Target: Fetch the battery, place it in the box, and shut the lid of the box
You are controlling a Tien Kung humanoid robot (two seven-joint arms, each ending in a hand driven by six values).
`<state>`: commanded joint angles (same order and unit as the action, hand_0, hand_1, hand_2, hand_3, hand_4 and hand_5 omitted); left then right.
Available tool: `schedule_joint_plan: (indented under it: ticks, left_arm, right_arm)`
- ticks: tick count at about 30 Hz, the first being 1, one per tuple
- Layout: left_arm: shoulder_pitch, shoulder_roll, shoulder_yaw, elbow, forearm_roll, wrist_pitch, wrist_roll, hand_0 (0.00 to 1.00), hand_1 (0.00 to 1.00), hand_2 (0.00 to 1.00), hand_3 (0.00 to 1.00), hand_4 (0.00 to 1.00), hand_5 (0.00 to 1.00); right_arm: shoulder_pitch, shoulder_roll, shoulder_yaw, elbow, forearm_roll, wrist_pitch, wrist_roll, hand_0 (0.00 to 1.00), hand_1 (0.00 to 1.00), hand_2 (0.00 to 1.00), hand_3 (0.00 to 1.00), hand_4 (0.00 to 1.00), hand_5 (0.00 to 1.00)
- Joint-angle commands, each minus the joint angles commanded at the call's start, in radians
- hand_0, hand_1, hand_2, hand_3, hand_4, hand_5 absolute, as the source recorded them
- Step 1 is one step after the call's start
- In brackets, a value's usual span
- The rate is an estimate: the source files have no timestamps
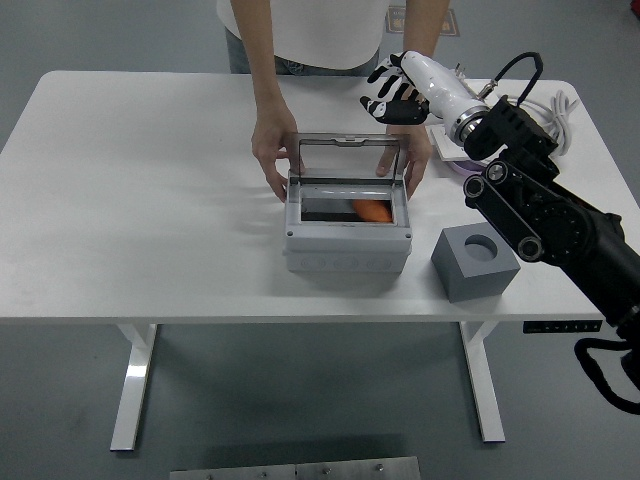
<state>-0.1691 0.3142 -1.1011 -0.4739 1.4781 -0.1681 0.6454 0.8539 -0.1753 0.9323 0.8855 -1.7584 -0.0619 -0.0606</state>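
A smooth white table [150, 200] with rounded corners carries one pale grey plastic box [347, 235], rectangular with ribbed lower front, near the middle of the near half. Its clear lid [350, 157] stands upright on the far edge, still open. Inside, against the dark floor, lies one orange battery [371, 210], rounded and slightly blurred behind the lid's lower edge; its ends are hard to make out.

Toward the near right corner sits one matte grey block [476, 262], cube-like, with a round hole in its top. At the far right edge lie a white power strip [452, 140], mostly hidden by the arm, and a coiled white cable [553, 125].

One robot arm shows: the black jointed right arm, coming from the right edge and cut off there. Its right hand [395, 92], with a glossy white back and black fingers, hangs above the table's far edge, beyond the box, fingers loosely spread and holding nothing.

A person stands at the far side, cut off above the waist. Two hands rest at the box: one hand [272, 152] against its left far corner, the other hand [413, 158] at the right far corner, partly behind the lid.
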Motion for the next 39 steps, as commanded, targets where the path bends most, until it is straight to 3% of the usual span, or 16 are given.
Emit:
schedule_joint_plan:
  ticks: [3, 4, 21, 22, 27, 28, 33, 34, 39]
  left_arm:
    - [-0.001, 0.000, -0.001, 0.000, 0.003, -0.001, 0.000, 0.632, 0.698, 0.573, 0.541, 0.500, 0.002]
    - [-0.001, -0.001, -0.002, 0.000, 0.004, -0.001, 0.000, 0.632, 0.698, 0.573, 0.541, 0.500, 0.002]
    - [-0.004, 0.000, -0.001, 0.000, 0.002, -0.001, 0.000, 0.632, 0.698, 0.573, 0.541, 0.500, 0.002]
    - [-0.003, 0.000, -0.001, 0.000, 0.001, 0.000, 0.000, 0.632, 0.698, 0.573, 0.541, 0.500, 0.002]
    - [-0.002, 0.001, -0.001, 0.000, 0.001, 0.001, 0.000, 0.632, 0.698, 0.573, 0.541, 0.500, 0.002]
    - [-0.002, 0.002, 0.000, 0.000, 0.000, 0.002, 0.000, 0.632, 0.698, 0.573, 0.541, 0.500, 0.002]
    - [-0.003, 0.002, 0.004, 0.001, -0.005, 0.005, 0.000, 0.632, 0.698, 0.573, 0.541, 0.500, 0.002]
    - [-0.004, 0.002, 0.004, 0.001, -0.006, 0.005, 0.000, 0.632, 0.698, 0.573, 0.541, 0.500, 0.002]
    - [-0.003, 0.002, 0.007, 0.001, -0.010, 0.007, 0.000, 0.632, 0.698, 0.573, 0.541, 0.500, 0.002]
  right_arm:
    - [-0.004, 0.010, -0.005, -0.004, 0.000, -0.002, -0.005, 0.831, 0.743, 0.724, 0.775, 0.998, 0.964]
    - [-0.006, 0.013, -0.009, -0.005, 0.000, -0.003, -0.006, 0.885, 0.769, 0.749, 0.807, 0.998, 0.998]
    - [-0.025, 0.034, -0.120, 0.001, 0.051, -0.001, -0.016, 0.905, 0.779, 0.757, 0.820, 0.998, 0.998]
    - [-0.027, 0.033, -0.126, 0.002, 0.056, 0.000, -0.017, 0.851, 0.765, 0.749, 0.816, 0.998, 0.998]
    - [-0.029, 0.025, -0.142, 0.011, 0.076, -0.003, -0.017, 0.851, 0.765, 0.749, 0.816, 0.998, 0.998]
    - [-0.029, 0.024, -0.144, 0.012, 0.079, -0.004, -0.016, 0.787, 0.705, 0.709, 0.749, 0.998, 0.998]
    - [-0.031, 0.018, -0.151, 0.016, 0.089, -0.007, -0.015, 0.787, 0.705, 0.709, 0.749, 0.998, 0.998]
    - [-0.031, 0.017, -0.153, 0.016, 0.090, -0.007, -0.016, 0.682, 0.638, 0.650, 0.668, 0.998, 0.998]
    - [-0.034, 0.012, -0.161, 0.018, 0.094, -0.004, -0.021, 0.682, 0.638, 0.650, 0.668, 0.998, 0.998]
